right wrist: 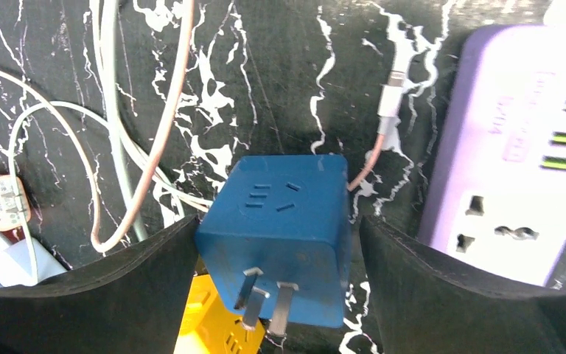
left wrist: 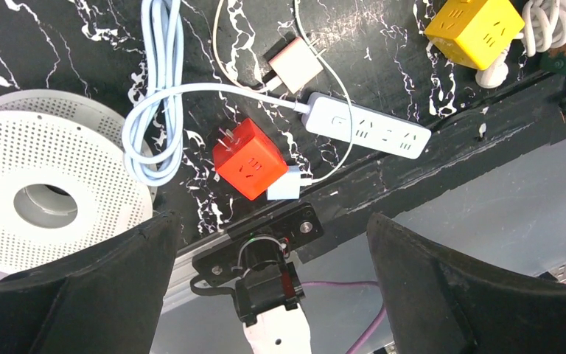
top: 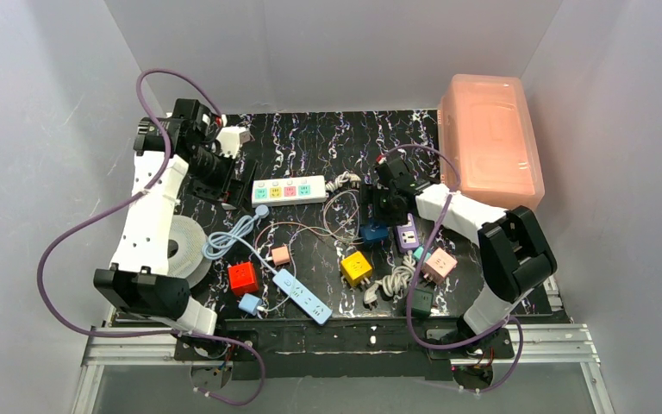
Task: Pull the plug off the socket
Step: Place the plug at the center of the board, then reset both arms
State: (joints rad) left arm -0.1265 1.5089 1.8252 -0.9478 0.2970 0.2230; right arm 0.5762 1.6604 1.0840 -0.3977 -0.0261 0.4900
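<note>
The socket (top: 289,191), a long white strip with pastel outlet faces, lies at the back middle of the table with nothing plugged into it. The plug (top: 374,233), a blue cube with metal prongs (right wrist: 265,299), sits well to its right. My right gripper (top: 377,217) straddles the plug (right wrist: 287,192). In the right wrist view this gripper (right wrist: 278,221) is open: the left finger touches the cube and a gap shows at the right finger. My left gripper (top: 222,183) hovers by the socket's left end. It (left wrist: 271,217) is wide open and holds nothing.
A purple strip (top: 409,233) lies just right of the plug, with a yellow cube (top: 356,267) in front. A red cube (top: 242,277), a light-blue strip (top: 303,296) and a white disc (top: 185,246) sit front left. Thin cables (top: 327,220) cross the middle. A pink bin (top: 490,142) stands back right.
</note>
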